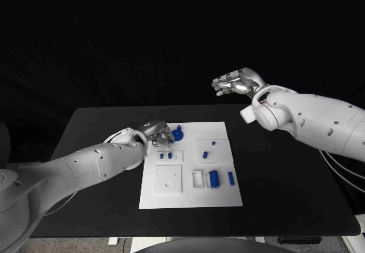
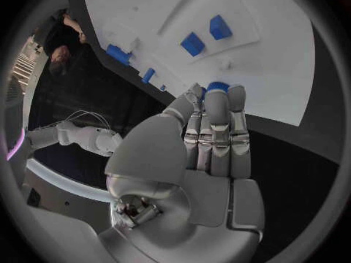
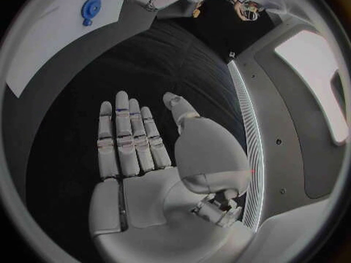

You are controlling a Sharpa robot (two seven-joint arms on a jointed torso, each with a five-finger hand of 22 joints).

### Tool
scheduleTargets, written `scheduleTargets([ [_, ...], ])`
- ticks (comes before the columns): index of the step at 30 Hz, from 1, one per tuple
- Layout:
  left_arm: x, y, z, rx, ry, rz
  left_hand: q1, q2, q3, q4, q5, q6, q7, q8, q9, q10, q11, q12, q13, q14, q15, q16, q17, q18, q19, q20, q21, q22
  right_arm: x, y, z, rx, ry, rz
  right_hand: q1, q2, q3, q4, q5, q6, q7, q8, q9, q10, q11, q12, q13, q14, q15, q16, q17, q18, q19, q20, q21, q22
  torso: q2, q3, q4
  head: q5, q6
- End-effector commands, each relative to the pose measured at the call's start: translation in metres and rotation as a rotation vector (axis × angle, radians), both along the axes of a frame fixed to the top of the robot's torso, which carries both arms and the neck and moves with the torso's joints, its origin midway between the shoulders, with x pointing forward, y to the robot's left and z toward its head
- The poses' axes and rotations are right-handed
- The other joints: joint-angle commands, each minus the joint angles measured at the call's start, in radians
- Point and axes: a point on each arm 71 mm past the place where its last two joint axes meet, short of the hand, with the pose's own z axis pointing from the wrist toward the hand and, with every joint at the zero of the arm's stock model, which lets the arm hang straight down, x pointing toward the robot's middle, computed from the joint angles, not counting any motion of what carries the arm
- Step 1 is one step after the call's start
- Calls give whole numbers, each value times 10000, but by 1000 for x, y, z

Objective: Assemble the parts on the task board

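Observation:
The white task board (image 1: 190, 197) lies mid-table. A round blue part (image 1: 177, 134) sits at its far left corner, and it shows on the board (image 3: 90, 9) in the right wrist view too. My left hand (image 1: 156, 132) hovers low beside that part, fingers curled and closed, most likely holding another, small blue piece. In the left wrist view a blue piece (image 2: 217, 86) peeks out just past the left hand's (image 2: 212, 140) fingertips. My right hand (image 1: 237, 83) is raised high over the table's far edge, and the right hand's (image 3: 139, 146) palm is flat and empty.
Two small blue blocks (image 1: 163, 155) sit in a recess, another blue piece (image 1: 205, 154) to their right. A blue cylinder (image 1: 214, 178) and a thin bar (image 1: 230, 178) lie near a white square plate (image 1: 168, 179). The black table (image 1: 289, 184) surrounds the board.

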Motion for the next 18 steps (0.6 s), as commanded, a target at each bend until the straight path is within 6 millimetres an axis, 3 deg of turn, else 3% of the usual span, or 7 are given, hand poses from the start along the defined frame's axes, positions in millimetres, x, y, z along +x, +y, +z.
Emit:
scheduleTargets([
  [1,-1,3,-1,-8,342,-100,31,84,43,4,-5,65,21,64,12,215,-133,22,4,35,-56,51,17,133,2,-55,30,210,-1,1,0,-5,-16,175,13,-65,15,69,56,-5,30,-29,2,-18,8,-40,-14,16,65,-66,-17,-139,-73,-8,-5,-6,2,-2,18,50,-9],
  [11,1,16,-7,521,860,25,46,64,100,-3,20,76,18,63,9,224,-132,22,5,9,-55,30,14,135,-51,-56,82,210,-1,0,0,-8,-11,171,13,-70,25,76,62,-8,28,-29,2,-19,8,-41,-14,14,67,-65,-29,-139,-77,-6,-5,-6,6,0,25,70,-38],
  [18,3,20,-8,707,993,139,42,67,117,4,10,70,19,64,9,217,-129,22,5,15,-55,40,19,139,-54,-55,101,207,-1,0,1,-7,-17,169,13,-70,25,76,62,-8,28,-29,2,-19,8,-41,-14,14,67,-65,-29,-139,-77,-6,-5,-6,7,10,-13,138,-54],
])
